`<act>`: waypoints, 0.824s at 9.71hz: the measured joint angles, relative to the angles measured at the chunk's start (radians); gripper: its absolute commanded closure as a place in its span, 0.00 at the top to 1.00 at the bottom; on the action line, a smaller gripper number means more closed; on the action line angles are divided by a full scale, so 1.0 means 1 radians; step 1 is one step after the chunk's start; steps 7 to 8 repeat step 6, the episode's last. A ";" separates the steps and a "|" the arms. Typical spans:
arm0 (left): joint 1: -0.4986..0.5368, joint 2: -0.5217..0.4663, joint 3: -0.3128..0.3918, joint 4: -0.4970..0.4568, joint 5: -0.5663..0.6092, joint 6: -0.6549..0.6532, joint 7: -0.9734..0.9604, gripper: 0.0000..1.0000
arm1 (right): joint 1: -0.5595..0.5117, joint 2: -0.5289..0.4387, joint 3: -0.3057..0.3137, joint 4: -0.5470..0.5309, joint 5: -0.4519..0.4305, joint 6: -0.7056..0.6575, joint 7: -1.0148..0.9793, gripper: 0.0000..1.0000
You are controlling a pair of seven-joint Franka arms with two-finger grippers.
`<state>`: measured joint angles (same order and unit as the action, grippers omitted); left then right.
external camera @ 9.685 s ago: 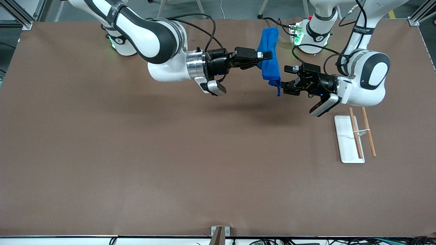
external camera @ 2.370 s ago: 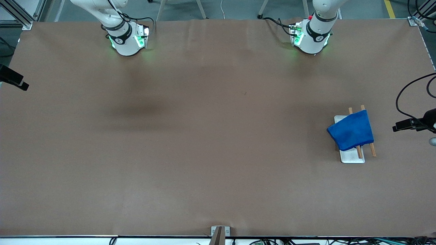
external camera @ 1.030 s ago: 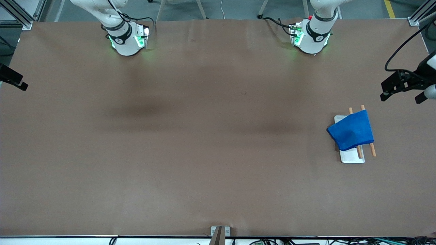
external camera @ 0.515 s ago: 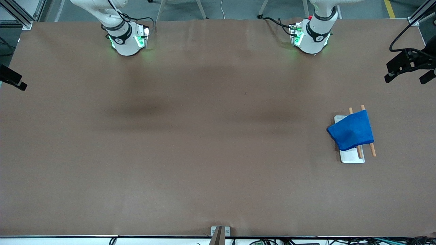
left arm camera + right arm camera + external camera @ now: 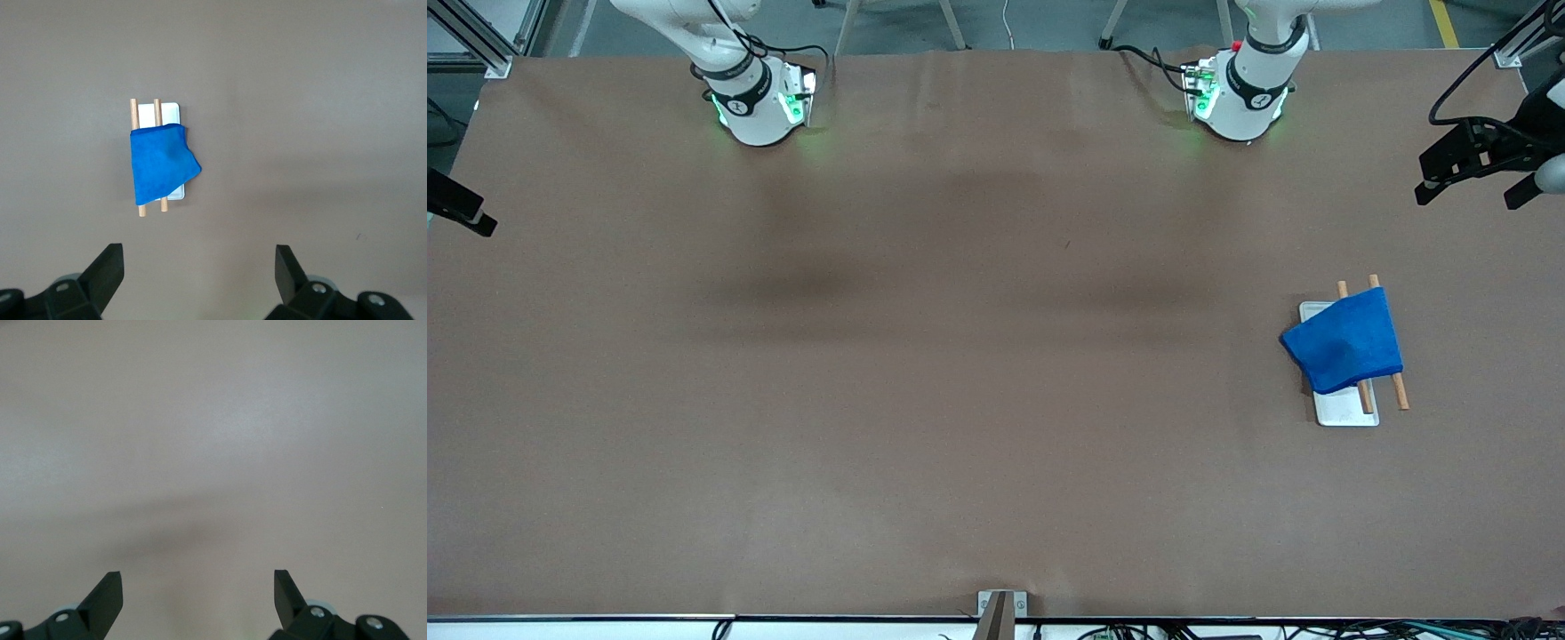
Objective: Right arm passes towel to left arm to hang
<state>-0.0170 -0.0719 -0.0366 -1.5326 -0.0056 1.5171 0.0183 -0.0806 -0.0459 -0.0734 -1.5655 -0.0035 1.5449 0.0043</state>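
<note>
Soft blue towel (image 5: 1344,349) drapes two round wooden rods (image 5: 1400,393).

The left gripper (image 5: 1463,173) hangs high over the table edge at the left arm's end, its fingers (image 5: 107,270) spread wide apart with nothing between them. The right gripper (image 5: 198,597) is up over the right arm's end, fingers (image 5: 107,593) likewise wide apart.

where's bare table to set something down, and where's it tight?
Bare: the whole middle of the table, from the arm bases down to the edge nearest the front camera. Tight only at the left arm's end, where the towel drapes the rack. The left gripper and right gripper hang open, holding nothing.
</note>
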 measured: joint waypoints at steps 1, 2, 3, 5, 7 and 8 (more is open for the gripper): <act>0.000 0.000 0.000 -0.001 0.000 0.001 0.000 1.00 | 0.000 0.000 0.000 0.000 0.000 0.000 0.000 1.00; -0.002 0.000 0.000 -0.004 0.000 0.001 0.000 1.00 | 0.000 0.000 0.000 0.000 0.000 0.000 0.000 1.00; -0.008 0.000 0.002 -0.007 0.000 0.001 0.000 1.00 | 0.000 0.000 0.000 0.000 0.000 0.000 0.000 1.00; -0.027 0.000 0.009 -0.015 0.000 0.002 0.000 1.00 | 0.000 0.000 0.000 0.000 0.000 0.000 0.000 1.00; -0.032 0.000 0.012 -0.015 0.000 0.002 -0.001 1.00 | 0.000 0.000 0.000 0.002 0.000 0.002 0.000 1.00; -0.032 0.000 0.012 -0.015 0.000 0.002 -0.001 1.00 | 0.000 0.000 0.000 0.002 0.000 0.002 0.000 1.00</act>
